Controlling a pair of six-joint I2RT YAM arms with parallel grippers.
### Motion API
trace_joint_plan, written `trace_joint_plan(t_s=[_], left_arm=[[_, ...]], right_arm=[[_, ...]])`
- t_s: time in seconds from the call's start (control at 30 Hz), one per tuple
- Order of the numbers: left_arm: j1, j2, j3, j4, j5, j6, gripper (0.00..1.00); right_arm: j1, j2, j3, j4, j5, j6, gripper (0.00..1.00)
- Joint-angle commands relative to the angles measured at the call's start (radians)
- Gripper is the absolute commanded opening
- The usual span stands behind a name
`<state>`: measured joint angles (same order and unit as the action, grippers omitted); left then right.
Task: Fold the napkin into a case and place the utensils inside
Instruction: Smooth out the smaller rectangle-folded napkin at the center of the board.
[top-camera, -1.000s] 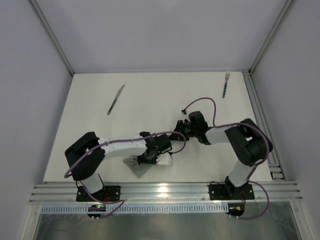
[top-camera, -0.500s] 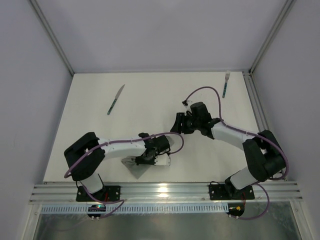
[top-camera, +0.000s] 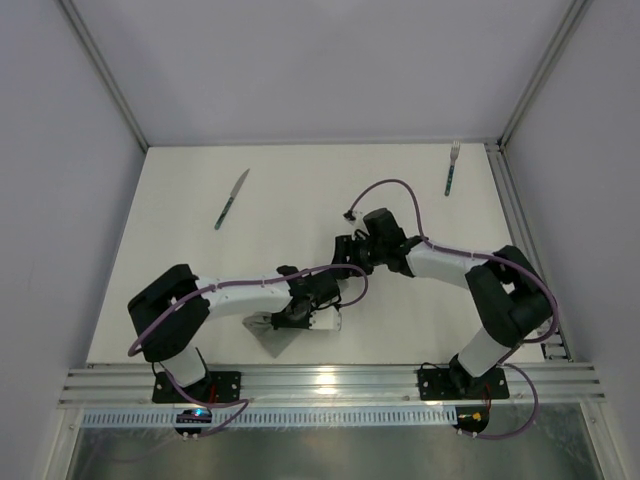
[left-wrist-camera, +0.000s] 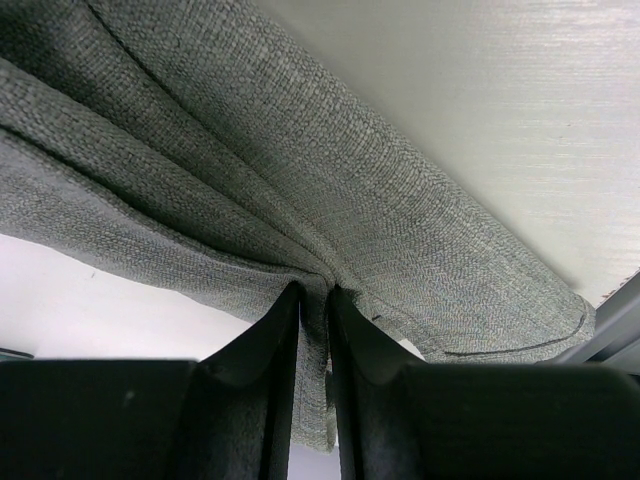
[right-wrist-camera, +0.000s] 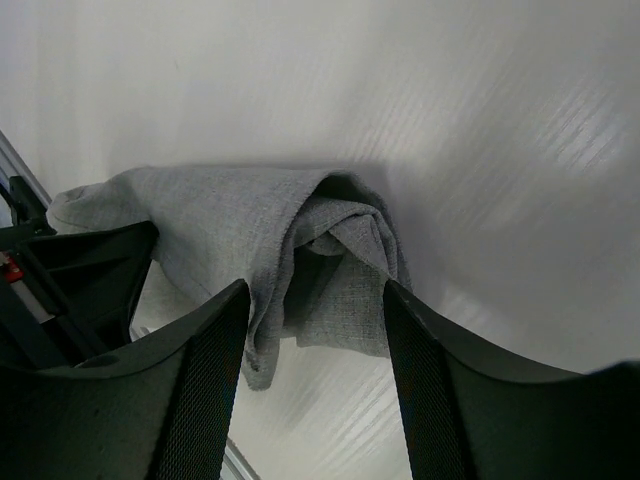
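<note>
Plainly, the napkin (left-wrist-camera: 330, 170) is nowhere near a case yet. It sits bunched in loose folds at the near side of the table (top-camera: 300, 190), just left of centre, under the left wrist. The left gripper (left-wrist-camera: 315, 295) is pinched on it: in the left wrist view its two dark fingers stand almost together, with a ridge of grey cloth caught between them. The folds run away from that pinch on a slant.

The right gripper (right-wrist-camera: 315, 285) has its fingers wide apart and holds nothing. Seen through the gap between them, the crumpled free end of the cloth lies straight ahead, on the near-left side as the overhead camera shows it. Whether the fingertips touch the fabric cannot be told from these views. They look just short of it.

That is the relation the coming move seems to turn on. The left arm has one part of the cloth, and the loose end faces the open right fingers. The right arm would likely have to reach on toward its partner, take an edge, and draw away so the bundle can spread flat for folding.

Both utensils lie well apart from the cloth at the far side. The knife (top-camera: 231, 198) is toward the left, blade tip pointing away from the arms. The fork (top-camera: 451, 170) is by the far right corner, tines away, nearer the right arm.
</note>
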<state>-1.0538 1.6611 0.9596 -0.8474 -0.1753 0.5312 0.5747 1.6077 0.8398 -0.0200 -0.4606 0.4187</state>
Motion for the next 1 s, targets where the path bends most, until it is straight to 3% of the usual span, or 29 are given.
trace_joint_plan(t_s=[0.0, 0.2, 0.43, 0.53, 0.8, 0.9, 0.93, 0.97], left_arm=[[-0.003, -0.029, 0.002, 0.011, -0.006, -0.007, 0.2], [-0.003, -0.029, 0.002, 0.014, -0.006, -0.004, 0.2], [-0.005, -0.03, -0.002, 0.016, -0.006, -0.004, 0.2], [-0.003, -0.029, -0.002, 0.018, -0.004, -0.005, 0.2], [-0.005, -0.032, -0.002, 0.019, -0.003, -0.007, 0.2], [-0.005, -0.038, -0.004, 0.018, -0.007, -0.007, 0.2], [-0.005, -0.04, -0.002, 0.015, -0.007, -0.008, 0.2], [-0.005, -0.043, 0.002, 0.011, -0.01, -0.01, 0.21]], right_arm=[[-0.003, 0.047, 0.039, 0.092, -0.093, 0.045, 0.61], [0.005, 0.123, 0.07, 0.094, -0.139, 0.043, 0.55], [0.013, 0.1, 0.076, 0.033, -0.128, 0.011, 0.48], [0.036, 0.08, 0.105, -0.038, -0.083, -0.023, 0.48], [0.059, 0.146, 0.108, -0.014, -0.11, -0.005, 0.47], [0.045, 0.17, 0.105, 0.014, -0.138, 0.017, 0.3], [0.037, 0.17, 0.096, 0.064, -0.142, 0.028, 0.16], [0.033, 0.169, 0.09, 0.077, -0.147, 0.041, 0.11]])
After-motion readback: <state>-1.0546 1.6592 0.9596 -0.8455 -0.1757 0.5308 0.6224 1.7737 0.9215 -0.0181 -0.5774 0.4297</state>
